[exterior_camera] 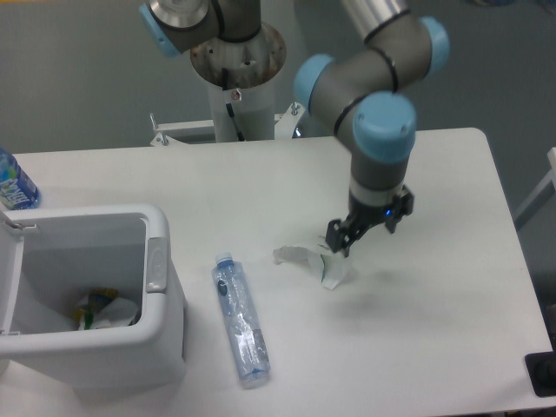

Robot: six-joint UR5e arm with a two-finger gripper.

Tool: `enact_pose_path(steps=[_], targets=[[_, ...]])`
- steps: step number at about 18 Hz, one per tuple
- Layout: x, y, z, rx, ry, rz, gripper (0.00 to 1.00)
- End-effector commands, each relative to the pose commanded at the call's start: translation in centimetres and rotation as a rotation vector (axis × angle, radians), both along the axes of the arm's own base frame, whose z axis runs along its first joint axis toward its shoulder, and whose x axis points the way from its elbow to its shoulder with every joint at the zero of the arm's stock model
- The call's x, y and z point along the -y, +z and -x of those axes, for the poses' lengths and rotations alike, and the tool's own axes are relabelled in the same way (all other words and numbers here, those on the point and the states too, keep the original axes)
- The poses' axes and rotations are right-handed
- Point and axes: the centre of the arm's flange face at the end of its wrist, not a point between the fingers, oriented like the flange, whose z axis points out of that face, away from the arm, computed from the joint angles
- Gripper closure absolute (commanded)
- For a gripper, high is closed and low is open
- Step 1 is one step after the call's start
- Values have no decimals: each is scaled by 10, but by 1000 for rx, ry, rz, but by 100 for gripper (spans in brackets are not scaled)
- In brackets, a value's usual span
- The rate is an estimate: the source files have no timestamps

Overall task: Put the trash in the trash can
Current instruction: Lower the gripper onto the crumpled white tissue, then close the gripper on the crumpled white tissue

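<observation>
A crumpled white paper cup [306,259] with a small green mark lies on the table near the middle. My gripper [363,230] hovers open well above it, fingers spread. A slim clear water bottle [241,319] with a pale label lies flat to the left of the cup, cap pointing away. The white trash can [153,347] stands at the front left with its lid flipped open and a grey oval tab on its right wall. Some rubbish lies inside it.
A bottle with a bright blue label [15,184] stands at the far left edge behind the can. The robot's base column [236,78] rises behind the table. A small black block [541,375] sits at the front right corner.
</observation>
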Motion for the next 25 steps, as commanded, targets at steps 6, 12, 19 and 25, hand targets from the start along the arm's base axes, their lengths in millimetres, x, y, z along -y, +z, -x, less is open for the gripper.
enact_pose_path(steps=[6, 12, 19, 25], targets=[[12, -24, -15, -30, 19, 41, 16], [10, -25, -17, -42, 16, 63, 83], [10, -19, -16, -45, 10, 55, 100], [6, -4, -9, -73, 11, 35, 100]])
